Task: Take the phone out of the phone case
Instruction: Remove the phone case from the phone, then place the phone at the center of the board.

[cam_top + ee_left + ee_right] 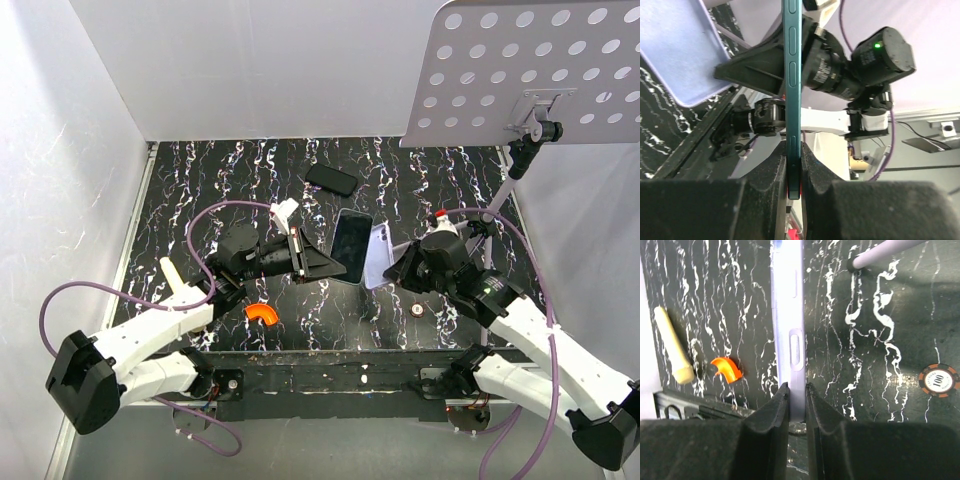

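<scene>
Centre of the top view: the phone, held off the surface, with the lavender phone case overlapping it on its right-hand side. My left fingers are clamped on the phone's teal edge; my right fingers are closed on the case rim. Step in hand: parting the two. The next move, I judge, calls for drawing them apart while both grips hold.

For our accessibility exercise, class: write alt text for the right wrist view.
The jaws pinch a lavender phone case edge-on over a black marbled table. An orange curved piece and cream stick lie left, a poker chip right.
</scene>
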Available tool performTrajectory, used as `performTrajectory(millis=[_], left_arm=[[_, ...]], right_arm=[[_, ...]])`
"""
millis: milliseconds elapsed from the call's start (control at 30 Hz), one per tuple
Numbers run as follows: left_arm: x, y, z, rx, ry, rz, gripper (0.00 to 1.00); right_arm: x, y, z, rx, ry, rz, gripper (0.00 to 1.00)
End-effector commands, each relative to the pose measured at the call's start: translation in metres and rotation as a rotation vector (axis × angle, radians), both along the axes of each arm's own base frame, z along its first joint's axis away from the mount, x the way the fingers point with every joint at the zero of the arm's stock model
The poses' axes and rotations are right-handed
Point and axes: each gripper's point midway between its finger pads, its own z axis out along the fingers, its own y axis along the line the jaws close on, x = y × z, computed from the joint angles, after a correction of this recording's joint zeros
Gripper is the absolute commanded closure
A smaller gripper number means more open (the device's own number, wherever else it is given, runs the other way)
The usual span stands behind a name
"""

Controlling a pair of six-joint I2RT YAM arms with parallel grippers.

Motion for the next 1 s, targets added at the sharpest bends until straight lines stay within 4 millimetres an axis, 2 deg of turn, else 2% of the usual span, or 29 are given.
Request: performTrajectory(millis=[0,133,233,367,467,567,633,700,733,800,933,967], left_arm=[[0.004,0.003,0.011,0.054,-0.12,0.021,1.0],[0.024,0.013,-0.006,0.163,-0.156,0.066,1.0],[0.048,0.032,-0.024,0.266,-0.182,0.091,1.0],[0.1,0.074,-0.045,0.412,-0.229,0.197,1.0],[0.144,0.103,-0.068,0.607,-0.293,0.231,1.0],[0.176,0.124,-0.095,0.773,-0.297,0.124,1.0],[0.203,0.144,-0.102,0.847,-0.321,0.117,1.0],[0.219,0.163,-0.109,0.863,-0.298,0.06,1.0],[0.233,0.167,-0.106,0.845,-0.302,0.051,1.0],[0.248,0.185,-0.123,0.851,-0.244,0.004,1.0],[0.268,0.19,-0.143,0.853,-0.234,-0.131,1.0],[0.27,0.188,-0.14,0.837,-0.242,-0.166,1.0]], right_arm=[[-0.009,0.02,0.026,0.08,-0.104,0.169,0.99],[-0.03,0.028,0.03,0.148,-0.124,0.287,0.99],[-0.043,0.024,0.028,0.143,-0.114,0.329,0.99],[-0.054,0.01,0.026,0.132,-0.114,0.316,0.99],[-0.062,0.006,0.03,0.154,-0.136,0.325,0.99],[-0.072,0.004,0.035,0.173,-0.132,0.35,0.99],[-0.079,0.002,0.036,0.175,-0.121,0.371,0.99],[-0.086,-0.001,0.039,0.177,-0.116,0.385,0.99],[-0.09,-0.003,0.041,0.18,-0.119,0.393,0.99],[-0.097,-0.006,0.044,0.183,-0.114,0.408,0.99],[-0.111,-0.012,0.049,0.177,-0.088,0.441,0.99],[-0.114,-0.013,0.049,0.171,-0.08,0.449,0.99]])
